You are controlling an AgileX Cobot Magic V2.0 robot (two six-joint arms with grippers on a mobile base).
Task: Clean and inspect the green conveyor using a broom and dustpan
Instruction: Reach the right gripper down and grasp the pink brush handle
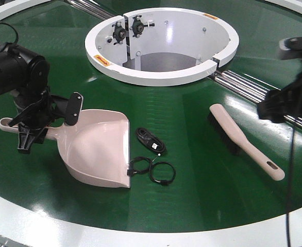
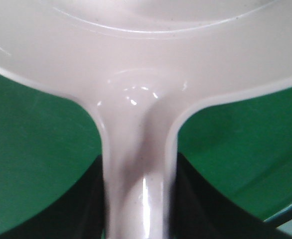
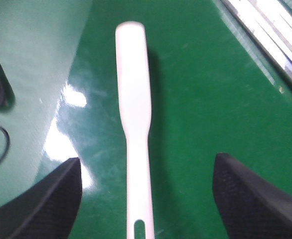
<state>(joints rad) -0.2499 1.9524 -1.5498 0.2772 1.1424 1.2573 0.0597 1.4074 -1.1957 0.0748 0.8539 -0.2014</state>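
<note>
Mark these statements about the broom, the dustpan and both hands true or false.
1. The broom lies flat on the green conveyor. True.
2. The right hand is shut on the broom's handle. False: it is open, and its fingers stand clear of the handle on both sides.
3. The dustpan handle runs between the fingers of the left hand. True.
4. The black cable pieces lie inside the dustpan. False: they lie on the belt beside its front lip.
</note>
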